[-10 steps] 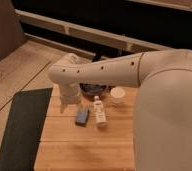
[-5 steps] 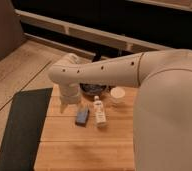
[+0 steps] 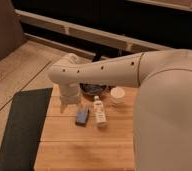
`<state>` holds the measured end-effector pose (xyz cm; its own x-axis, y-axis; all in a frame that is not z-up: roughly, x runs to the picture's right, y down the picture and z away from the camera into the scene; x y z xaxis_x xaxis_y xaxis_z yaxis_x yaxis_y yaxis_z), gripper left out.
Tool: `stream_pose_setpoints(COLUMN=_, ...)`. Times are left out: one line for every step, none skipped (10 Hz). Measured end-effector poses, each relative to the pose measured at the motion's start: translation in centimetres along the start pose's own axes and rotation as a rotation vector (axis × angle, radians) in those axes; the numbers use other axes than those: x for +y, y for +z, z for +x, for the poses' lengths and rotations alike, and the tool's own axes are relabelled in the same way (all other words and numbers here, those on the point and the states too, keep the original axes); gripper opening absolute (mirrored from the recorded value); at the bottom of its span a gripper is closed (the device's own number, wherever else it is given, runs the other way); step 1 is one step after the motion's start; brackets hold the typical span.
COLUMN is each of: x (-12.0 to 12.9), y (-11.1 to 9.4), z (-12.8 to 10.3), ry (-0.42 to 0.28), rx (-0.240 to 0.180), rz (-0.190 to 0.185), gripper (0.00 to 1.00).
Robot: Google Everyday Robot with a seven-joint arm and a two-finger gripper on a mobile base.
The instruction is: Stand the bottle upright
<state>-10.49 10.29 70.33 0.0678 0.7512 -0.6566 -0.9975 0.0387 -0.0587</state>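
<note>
The bottle (image 3: 99, 111) is slim and whitish with a white cap and a pale label. It lies on its side on the wooden table (image 3: 84, 147), its cap pointing away from me. My white arm reaches in from the right and bends down over the table's far left. The gripper (image 3: 65, 104) hangs at the arm's end, left of the bottle and just beyond the blue-grey block (image 3: 82, 116). It holds nothing that I can see.
A short white cup (image 3: 118, 94) stands right of the bottle at the back. A dark bowl (image 3: 94, 89) sits behind the bottle, partly under the arm. A dark mat (image 3: 21, 125) lies on the floor left of the table.
</note>
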Motion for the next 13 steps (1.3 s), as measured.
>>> stream_pose_setpoints(x=0.0, y=0.0, z=0.0, ry=0.000, rx=0.000, rz=0.000, gripper=0.65)
stream_pose_setpoints(x=0.0, y=0.0, z=0.0, ry=0.000, rx=0.000, rz=0.000, gripper=0.65)
stream_pose_setpoints(x=0.0, y=0.0, z=0.0, ry=0.000, rx=0.000, rz=0.000, gripper=0.65)
stream_pose_setpoints(x=0.0, y=0.0, z=0.0, ry=0.000, rx=0.000, rz=0.000, gripper=0.65)
stream_pose_setpoints(x=0.0, y=0.0, z=0.0, ry=0.000, rx=0.000, rz=0.000, gripper=0.65)
stream_pose_setpoints(x=0.0, y=0.0, z=0.0, ry=0.000, rx=0.000, rz=0.000, gripper=0.65)
stream_pose_setpoints(x=0.0, y=0.0, z=0.0, ry=0.000, rx=0.000, rz=0.000, gripper=0.65)
stream_pose_setpoints(x=0.0, y=0.0, z=0.0, ry=0.000, rx=0.000, rz=0.000, gripper=0.65)
stream_pose_setpoints(x=0.0, y=0.0, z=0.0, ry=0.000, rx=0.000, rz=0.000, gripper=0.65)
stream_pose_setpoints(x=0.0, y=0.0, z=-0.1, ry=-0.002, rx=-0.002, rz=0.004, gripper=0.65)
stream_pose_setpoints(x=-0.1, y=0.0, z=-0.2, ry=-0.002, rx=-0.003, rz=0.007, gripper=0.65)
stream_pose_setpoints(x=-0.8, y=-0.2, z=-1.9, ry=-0.010, rx=-0.022, rz=0.019, gripper=0.65)
stream_pose_setpoints(x=-2.1, y=-0.4, z=-3.9, ry=-0.018, rx=-0.045, rz=0.034, gripper=0.65)
